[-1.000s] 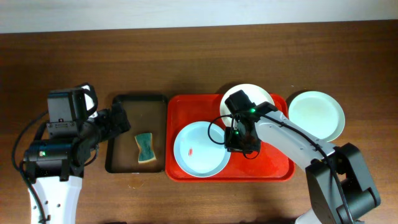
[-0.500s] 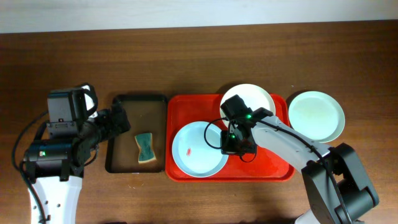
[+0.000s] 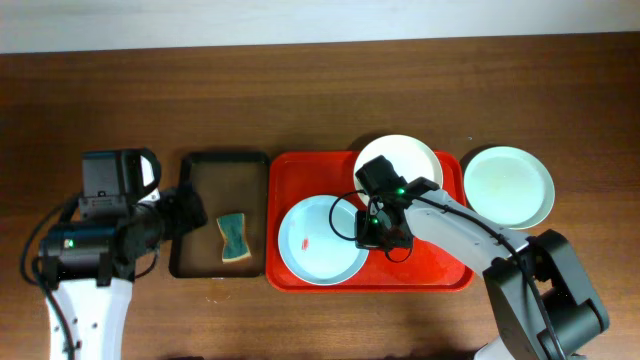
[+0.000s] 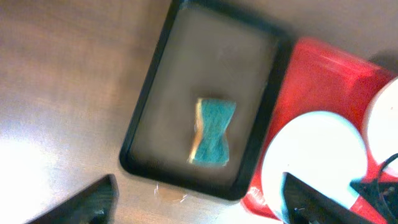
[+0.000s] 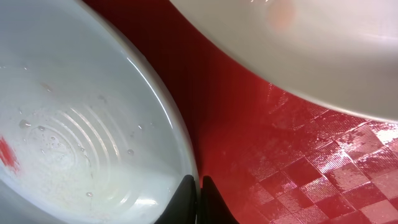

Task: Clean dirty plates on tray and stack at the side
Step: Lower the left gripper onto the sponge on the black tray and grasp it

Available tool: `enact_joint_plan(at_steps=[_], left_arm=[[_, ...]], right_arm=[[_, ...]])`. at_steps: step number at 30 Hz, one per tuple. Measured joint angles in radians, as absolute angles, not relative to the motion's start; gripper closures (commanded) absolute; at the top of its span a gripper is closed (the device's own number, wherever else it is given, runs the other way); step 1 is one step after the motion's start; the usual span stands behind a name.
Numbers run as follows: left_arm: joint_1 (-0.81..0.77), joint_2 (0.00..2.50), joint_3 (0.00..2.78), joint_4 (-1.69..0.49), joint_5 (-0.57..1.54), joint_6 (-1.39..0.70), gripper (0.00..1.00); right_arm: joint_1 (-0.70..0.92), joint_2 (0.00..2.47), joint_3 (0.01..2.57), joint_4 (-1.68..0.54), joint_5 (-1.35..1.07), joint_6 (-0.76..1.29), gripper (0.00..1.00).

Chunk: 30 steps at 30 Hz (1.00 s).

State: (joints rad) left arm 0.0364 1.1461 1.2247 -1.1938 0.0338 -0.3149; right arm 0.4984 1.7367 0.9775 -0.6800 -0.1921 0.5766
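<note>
The red tray [image 3: 440, 262] holds a pale blue plate [image 3: 322, 240] with a small red smear [image 3: 305, 243]. A white plate [image 3: 398, 162] rests on the tray's far edge. A pale mint green plate [image 3: 508, 187] lies on the table to the right of the tray. My right gripper [image 3: 372, 236] is shut on the blue plate's right rim; in the right wrist view the fingertips [image 5: 185, 198] pinch that rim [image 5: 180, 146]. My left gripper [image 3: 193, 213] is open and empty over the black tray's left side.
A narrow black tray [image 3: 205, 180] left of the red tray holds a teal and yellow sponge [image 3: 233, 238]. In the left wrist view the sponge [image 4: 212, 132] lies mid-tray, with the red tray [image 4: 314, 68] and blue plate [image 4: 314, 155] to the right.
My right gripper has slid a little left and down to the blue plate's rim. My left arm has shifted slightly down. The plates have not moved.
</note>
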Motion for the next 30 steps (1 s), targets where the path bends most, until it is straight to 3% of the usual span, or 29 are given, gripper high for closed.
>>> enact_joint_plan(at_steps=[3, 4, 5, 6, 7, 9, 11, 13, 14, 21, 30], left_arm=[[0.007, 1.264, 1.226, -1.247, 0.035, -0.305, 0.32], [-0.01, 1.315, 1.226, -1.248, 0.035, -0.303, 0.41], [-0.028, 1.37, 1.226, -1.244, 0.036, -0.303, 0.44], [-0.043, 1.414, 1.226, -1.231, 0.047, -0.298, 0.4], [-0.054, 1.453, 1.226, -1.211, 0.058, -0.296, 0.22], [-0.068, 1.53, 1.226, -1.177, 0.083, -0.293, 0.12], [-0.07, 1.599, 1.226, -1.155, 0.094, -0.294, 0.16], [-0.075, 1.654, 1.226, -1.141, 0.095, -0.292, 0.48], [-0.08, 1.668, 1.226, -1.139, 0.092, -0.292, 0.57], [-0.184, 1.718, 1.226, -1.133, 0.036, -0.302, 0.56], [-0.199, 1.752, 1.113, -1.007, -0.034, -0.367, 0.68]], right_arm=[[0.498, 1.737, 0.978, -0.679, -0.192, 0.576, 0.96], [0.498, 1.737, 0.978, -0.679, -0.192, 0.576, 0.95], [0.498, 1.737, 0.978, -0.679, -0.192, 0.577, 0.95], [0.498, 1.737, 0.978, -0.679, -0.192, 0.576, 0.95], [0.498, 1.737, 0.978, -0.679, -0.192, 0.576, 0.95], [0.498, 1.737, 0.978, -0.679, -0.192, 0.576, 0.95], [0.498, 1.737, 0.978, -0.679, -0.192, 0.576, 0.95], [0.498, 1.737, 0.978, -0.679, -0.192, 0.576, 0.95], [0.498, 1.737, 0.978, -0.679, -0.192, 0.577, 0.95], [0.498, 1.737, 0.978, -0.679, -0.192, 0.576, 0.94], [0.498, 1.737, 0.978, -0.679, -0.192, 0.576, 0.94]])
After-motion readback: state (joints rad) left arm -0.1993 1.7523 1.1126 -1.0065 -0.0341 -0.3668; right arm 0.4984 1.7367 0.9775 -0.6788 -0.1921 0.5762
